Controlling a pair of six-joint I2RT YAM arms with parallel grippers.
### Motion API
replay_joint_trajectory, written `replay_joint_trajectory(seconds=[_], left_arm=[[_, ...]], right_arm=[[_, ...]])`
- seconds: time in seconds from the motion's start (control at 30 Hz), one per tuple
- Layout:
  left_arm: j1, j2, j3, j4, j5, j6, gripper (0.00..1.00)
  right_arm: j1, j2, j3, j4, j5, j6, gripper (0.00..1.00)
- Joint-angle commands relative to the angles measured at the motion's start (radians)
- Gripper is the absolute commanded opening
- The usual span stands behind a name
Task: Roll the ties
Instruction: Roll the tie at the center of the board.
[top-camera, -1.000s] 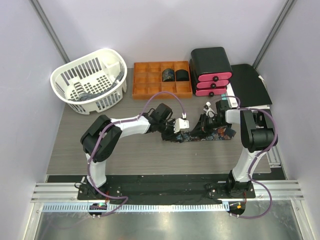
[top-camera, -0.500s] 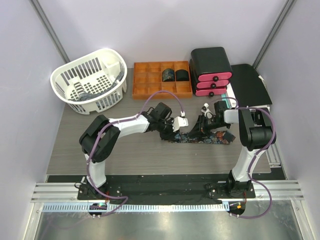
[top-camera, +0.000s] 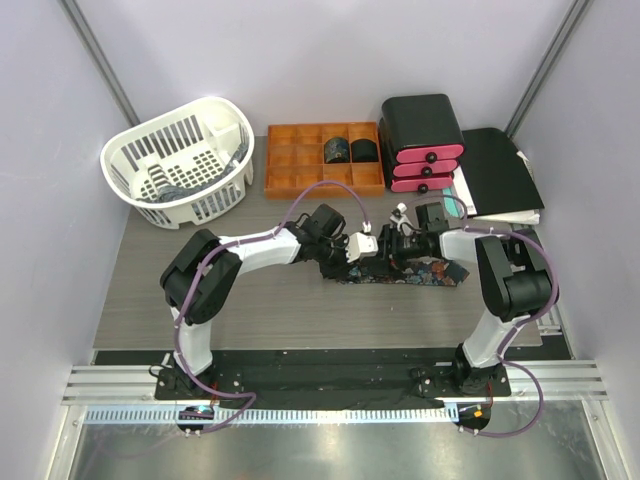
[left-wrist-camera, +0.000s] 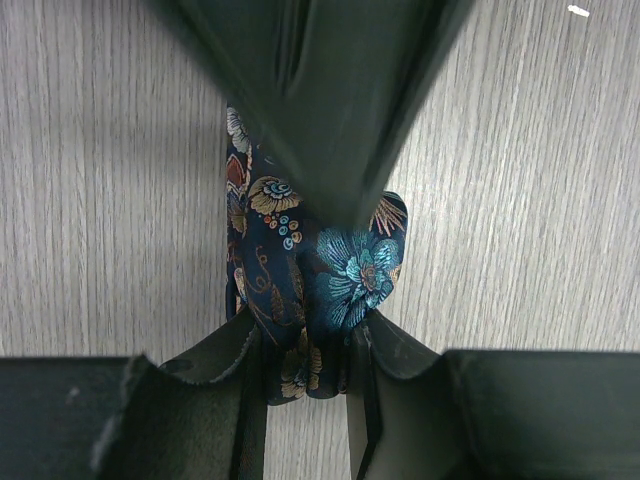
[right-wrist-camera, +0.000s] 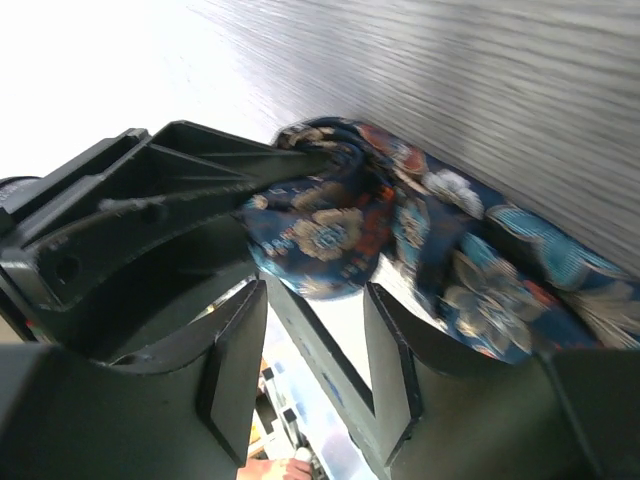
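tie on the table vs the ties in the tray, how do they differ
The table tie is only partly rolled, its tail lying flat; the tray ties are finished rolls. The left gripper pinches the table tie; the tray ties sit untouched. Both are dark.

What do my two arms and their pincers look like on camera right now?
Both arms have white links and black rounded joints, left arm and right arm alike. A purple cable loops along each. The left pincer and right pincer have dark, angular fingers.
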Motion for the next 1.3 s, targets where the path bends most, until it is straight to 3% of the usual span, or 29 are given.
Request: replay_joint_trajectory(seconds=[0.0,0.1,0.37,0.5,0.57,0.87,1.07,1.27], left_arm=[[0.004,0.039,-0.008,-0.084,-0.066,0.029,0.21],[0.001,0.039,-0.004,-0.084,-0.069,0.032,0.24],[0.003,0.037,0.012,-0.099,-0.041,0.043,0.3],[0.004,0.042,0.028,-0.11,-0.035,0.046,0.31],[0.006,0.037,0.032,-0.114,-0.024,0.055,0.32],[0.029,0.0,0.094,-0.136,0.106,0.037,0.59],[0.029,-0.009,0.102,-0.067,0.154,-0.008,0.7],[0.027,0.022,0.101,0.034,0.2,-0.063,0.74]], right_arm=[[0.033,-0.006,-0.007,0.144,-0.013,0.101,0.49],[0.051,0.02,-0.001,0.184,0.001,0.104,0.49],[0.058,0.089,0.019,0.163,0.035,0.044,0.34],[0.05,0.093,0.024,0.134,0.053,0.003,0.06],[0.041,0.095,0.027,0.106,0.068,-0.037,0.01],[-0.022,0.15,0.045,-0.023,0.094,-0.166,0.01],[-0.044,0.194,0.058,-0.052,0.121,-0.212,0.01],[-0.05,0.228,0.062,-0.067,0.137,-0.232,0.01]])
